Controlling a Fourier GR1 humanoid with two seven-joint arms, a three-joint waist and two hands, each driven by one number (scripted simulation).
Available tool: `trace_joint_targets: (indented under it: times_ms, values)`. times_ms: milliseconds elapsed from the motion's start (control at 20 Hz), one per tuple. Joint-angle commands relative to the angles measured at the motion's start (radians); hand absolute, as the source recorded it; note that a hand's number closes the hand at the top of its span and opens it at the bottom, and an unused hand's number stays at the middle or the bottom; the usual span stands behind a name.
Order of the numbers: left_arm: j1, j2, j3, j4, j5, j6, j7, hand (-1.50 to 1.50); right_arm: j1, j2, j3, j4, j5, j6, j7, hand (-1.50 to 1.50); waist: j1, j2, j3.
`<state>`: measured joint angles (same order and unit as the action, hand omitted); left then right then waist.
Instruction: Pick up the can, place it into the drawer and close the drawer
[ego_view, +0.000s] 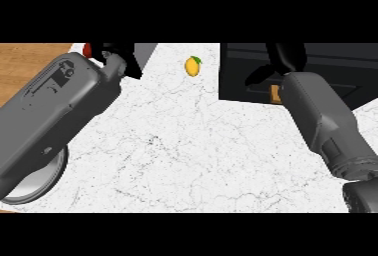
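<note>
Right hand (284, 62) sits at the far end of its grey forearm (325, 125), over the dark drawer (244, 75) in the upper right of the head view. Black fingers (258, 75) hang down and left from the palm, with more of the hand rising to the top edge. Whether these fingers are curled on anything cannot be told; forearm and wrist cover most of the hand. A small orange-tan patch (275, 93) shows just left of the wrist, against the drawer's dark front. It may be part of the can, but too little is visible to say.

Left hand (118, 55) is at upper left, at the end of the left forearm (52, 110), which crosses the view diagonally from the lower left. Black fingers point down beside the wrist, near the edge of a dark grey panel (145, 51). Finger state not readable either. A small red spot (87, 49) shows just left of this hand at the top edge; identity unclear.

Lemon (193, 66) with a green leaf lies on the white marbled counter (192, 160), between the two hands and apart from both, just left of the drawer.

Grey round plate (37, 187) lies at the lower left, partly under the left forearm, at the counter's edge. Wood-toned surface (29, 57) shows in the upper left corner.
</note>
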<state>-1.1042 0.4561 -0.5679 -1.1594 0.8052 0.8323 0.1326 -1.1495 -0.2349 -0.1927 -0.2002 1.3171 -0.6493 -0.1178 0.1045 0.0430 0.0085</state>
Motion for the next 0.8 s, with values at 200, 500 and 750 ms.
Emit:
trace_joint_targets:
  times_ms: [200,500,750]
  values:
    - [0.035,0.003,-0.013,-0.055,-0.008,0.008,0.022,-1.50,-0.113,0.018,-0.174,0.001,-0.198,0.133,-0.156,-1.50,0.027,-0.006,-0.002]
    - [0.058,0.039,0.000,-0.077,-0.012,-0.001,0.028,-1.50,-0.096,0.052,-0.381,-0.005,-0.424,0.234,-0.275,-1.50,0.008,-0.011,-0.002]
    - [0.070,0.039,-0.002,-0.110,-0.021,0.014,0.044,-1.50,-0.112,0.008,-0.408,0.011,-0.444,0.294,-0.307,-1.50,0.009,-0.006,-0.005]
